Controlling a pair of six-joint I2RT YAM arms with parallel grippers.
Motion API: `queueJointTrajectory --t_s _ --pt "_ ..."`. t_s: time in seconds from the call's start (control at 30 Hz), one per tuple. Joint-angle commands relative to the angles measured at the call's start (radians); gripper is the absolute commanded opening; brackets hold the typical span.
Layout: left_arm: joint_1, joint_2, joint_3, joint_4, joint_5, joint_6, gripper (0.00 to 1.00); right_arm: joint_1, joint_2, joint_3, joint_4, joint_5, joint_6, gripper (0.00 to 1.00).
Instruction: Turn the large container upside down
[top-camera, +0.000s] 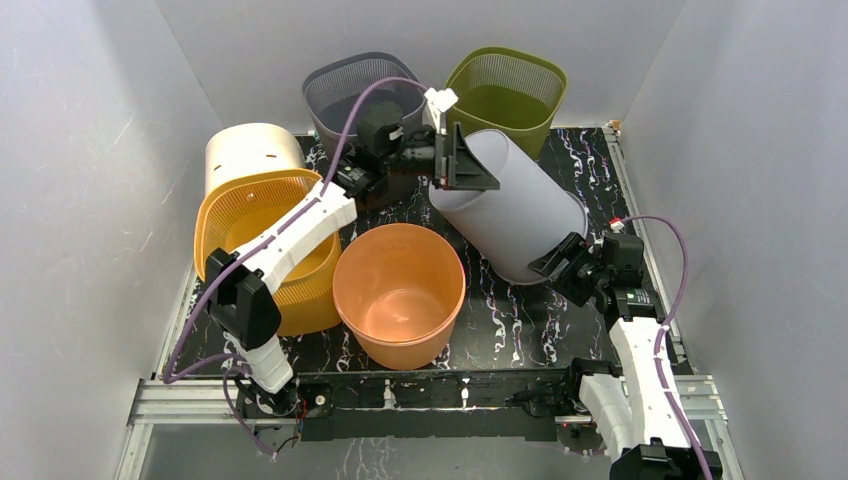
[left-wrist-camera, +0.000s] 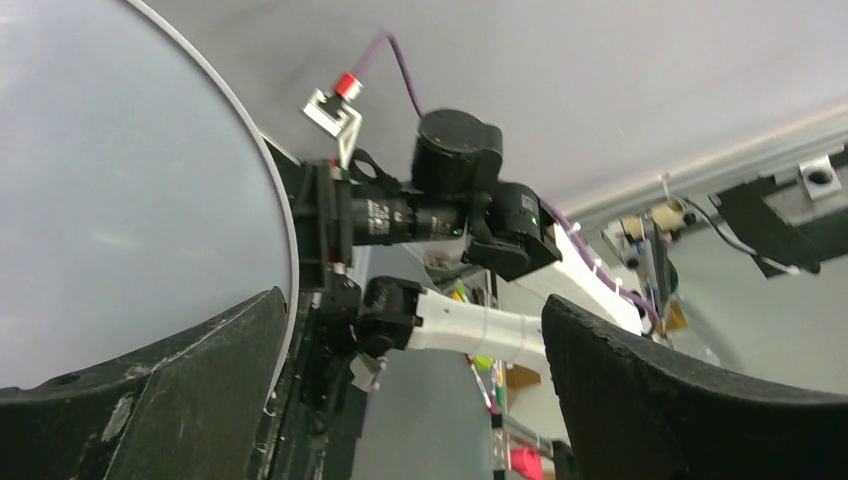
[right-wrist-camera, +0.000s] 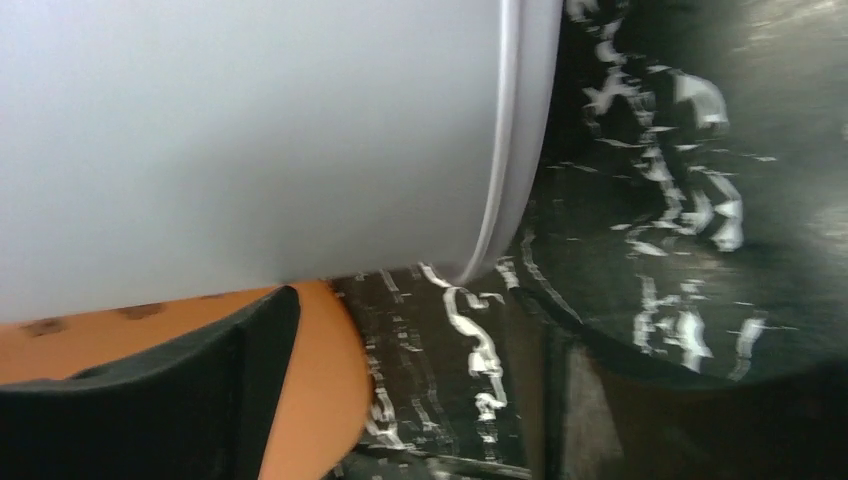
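Fingers (left-wrist-camera: 660, 390) of the left gripper (top-camera: 468, 165), matte black and gritty, stand spread wide at the far end of the large container (top-camera: 515, 215). One of them overlaps that end's flat grey face; whether it touches cannot be told. This container is a smooth, pale grey plastic tub, round and slightly tapered. It is tilted with its closed end raised over the black, white-veined mat (top-camera: 600, 165), its lipped rim towards the right arm. There the right gripper (top-camera: 558, 262) has its jaws parted and closed on nothing. From the wrist, the rim hangs just above the gap and one of its fingers (right-wrist-camera: 170, 400) sits below the container's wall. A glossy orange bucket (top-camera: 400, 290) stands upright just beside the container, and a yellow mesh basket (top-camera: 262, 250) is further left.
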Motion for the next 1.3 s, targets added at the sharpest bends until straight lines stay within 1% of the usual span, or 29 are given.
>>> queueJointTrajectory --t_s 0.0,0.07,0.13,0.27,0.4,0.47,0.57,0.67,0.73,0.77,0.83,0.87,0.9,0.97,1.03,1.07,1.1,1.13,1.17,1.2,1.23,1.27 --pt "-0.078 0.028 0.039 0.04 0.057 -0.028 0.98 0.001 -0.039 0.031 -0.04 0.198 0.017 0.8" --pt "-0.094 0.06 0.073 -0.001 0.057 -0.001 0.98 0.001 -0.053 0.045 -0.057 0.231 0.026 0.85" --pt "-0.097 0.083 0.11 -0.044 0.055 0.028 0.98 0.002 -0.055 0.069 -0.086 0.276 0.03 0.87" --pt "-0.098 0.138 0.158 -0.033 0.065 0.017 0.98 0.001 -0.032 0.148 -0.184 0.412 0.016 0.92" --pt "-0.101 0.213 0.239 0.014 0.033 -0.043 0.98 0.002 -0.025 0.227 -0.237 0.436 0.025 0.94" --pt "-0.109 0.24 0.278 0.035 0.039 -0.059 0.98 0.001 -0.03 0.276 -0.263 0.48 0.038 0.95" --pt "-0.111 0.272 0.382 -0.072 0.038 -0.004 0.98 0.002 -0.03 0.367 -0.305 0.569 0.019 0.96" --pt "-0.117 0.247 0.386 -0.147 0.002 0.069 0.98 0.002 -0.013 0.496 -0.336 0.643 -0.015 0.97" --pt "-0.117 0.208 0.355 -0.171 -0.019 0.091 0.98 0.001 -0.004 0.556 -0.316 0.619 -0.047 0.97" --pt "-0.117 0.187 0.342 -0.192 -0.036 0.112 0.98 0.001 -0.001 0.578 -0.288 0.567 -0.074 0.96" --pt "-0.115 0.135 0.326 -0.283 -0.095 0.192 0.98 0.002 0.01 0.603 -0.214 0.391 -0.146 0.94" --pt "-0.111 0.099 0.318 -0.36 -0.14 0.236 0.98 0.001 0.029 0.61 -0.183 0.308 -0.16 0.93" --pt "-0.107 0.067 0.304 -0.402 -0.196 0.272 0.98 0.001 0.048 0.615 -0.162 0.244 -0.16 0.93" --pt "-0.092 0.009 0.275 -0.47 -0.303 0.324 0.98 0.002 0.078 0.586 -0.107 0.123 -0.147 0.93" --pt "-0.079 -0.042 0.249 -0.513 -0.361 0.349 0.98 0.002 0.105 0.522 -0.04 0.015 -0.133 0.97" --pt "-0.074 -0.068 0.262 -0.546 -0.395 0.361 0.98 0.003 0.141 0.493 -0.034 -0.039 -0.139 0.98" --pt "-0.073 -0.071 0.299 -0.586 -0.408 0.38 0.99 0.003 0.163 0.471 -0.033 -0.055 -0.143 0.98" --pt "-0.073 -0.076 0.337 -0.644 -0.427 0.396 0.98 0.005 0.177 0.426 -0.01 -0.027 -0.136 0.98" --pt "-0.073 -0.094 0.318 -0.644 -0.443 0.399 0.98 0.004 0.18 0.379 0.042 0.015 -0.136 0.98" --pt "-0.073 -0.118 0.277 -0.624 -0.471 0.393 0.98 0.005 0.197 0.354 0.088 0.087 -0.15 0.98" --pt "-0.073 -0.165 0.201 -0.556 -0.484 0.366 0.98 0.003 0.254 0.33 0.163 0.169 -0.151 0.98" --pt "-0.073 -0.196 0.127 -0.503 -0.483 0.341 0.98 0.003 0.327 0.334 0.223 0.211 -0.139 0.98"
